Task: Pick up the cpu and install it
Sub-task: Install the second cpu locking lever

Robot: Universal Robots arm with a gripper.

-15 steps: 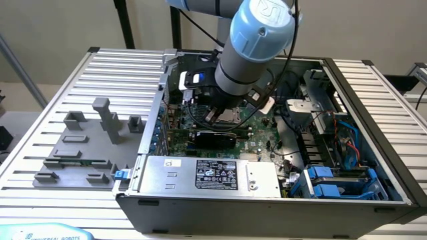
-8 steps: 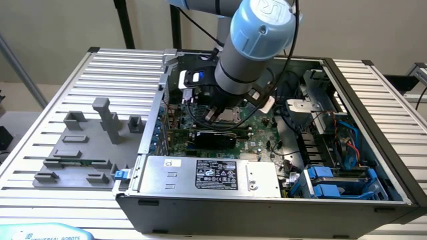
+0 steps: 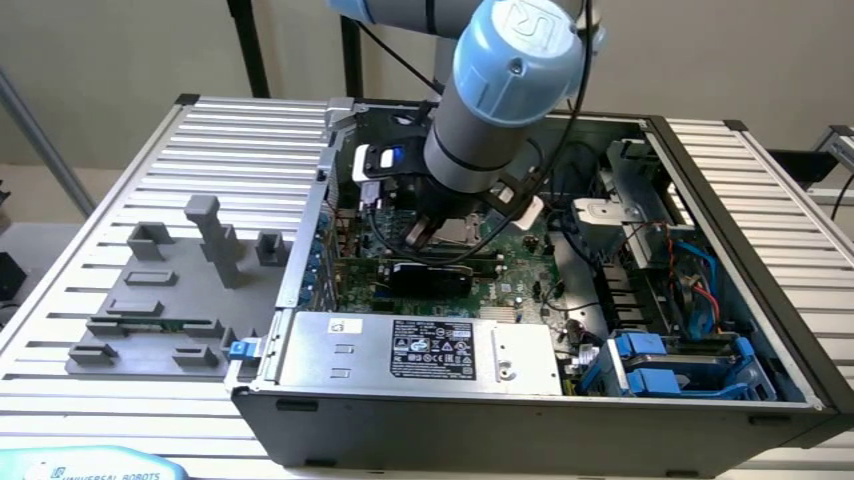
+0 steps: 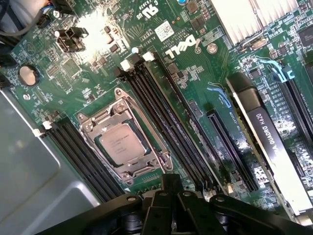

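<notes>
The cpu (image 4: 122, 144), a small flat square chip with a silvery top, lies in the black socket with the metal frame (image 4: 146, 161) on the green motherboard (image 4: 98, 63). My gripper (image 4: 171, 185) hangs just beside the socket, above the board, shut with nothing between its fingers. In the exterior view the arm reaches down into the open computer case (image 3: 694, 180), with the gripper (image 3: 434, 235) low over the motherboard in the middle of the case.
Black memory slots (image 4: 161, 122) run along both sides of the socket. A graphics card (image 4: 266, 147) and a finned heatsink (image 4: 244, 19) stand nearby. A grey power-supply box (image 3: 427, 350) fills the case front. A grey fixture (image 3: 160, 300) holding a green memory stick (image 3: 167, 324) sits at the exterior view's left.
</notes>
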